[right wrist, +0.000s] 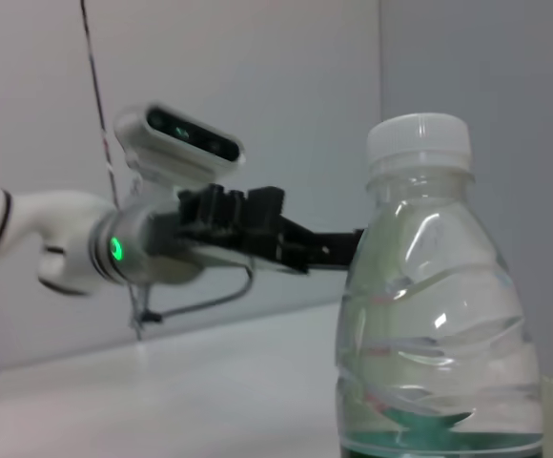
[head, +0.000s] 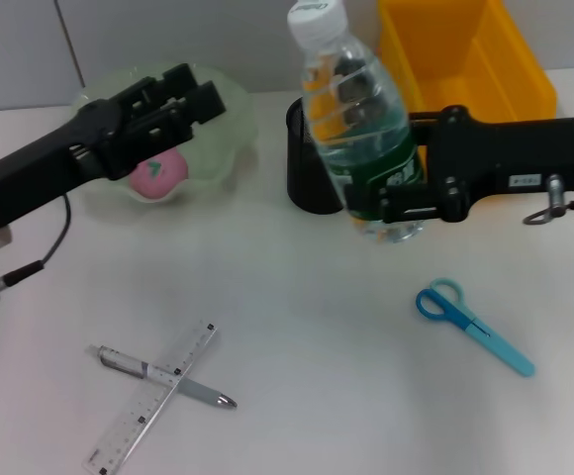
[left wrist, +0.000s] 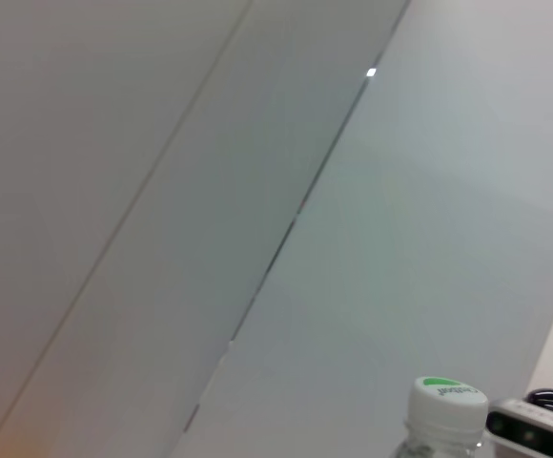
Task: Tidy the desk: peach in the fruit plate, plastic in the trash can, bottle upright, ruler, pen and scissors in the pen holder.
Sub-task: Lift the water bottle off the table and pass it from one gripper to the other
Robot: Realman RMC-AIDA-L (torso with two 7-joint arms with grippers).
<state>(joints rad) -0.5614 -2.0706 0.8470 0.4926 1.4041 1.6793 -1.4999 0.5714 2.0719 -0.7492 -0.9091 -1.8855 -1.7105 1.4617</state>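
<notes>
While your right gripper (head: pixel 391 203) grips the bottle (head: pixel 356 124) low on its body, around the green label, with fingers closed on either side, the bottle stands about upright with its white cap on top, and its base is well above the desk (head: pixel 317 327). It is held in the air in front of the black pen holder (head: pixel 307 163), with the yellow bin (head: pixel 465 59) behind. So the step in hand looks like bringing the lifted bottle to the left gripper.

Your left gripper (head: pixel 193 99) hovers over the fruit plate (head: pixel 233 134), fingers wide apart and holding nothing; the peach (head: pixel 160 174) already lies in the plate below it.

Next, I judge you should keep hold of the bottle and bring it and the open left gripper together.

Farther out, the scissors (head: pixel 470 322) lie near the right arm, and the pen (head: pixel 163 376) and ruler (head: pixel 153 396) lie crossed at the near left, all waiting for the holder.
</notes>
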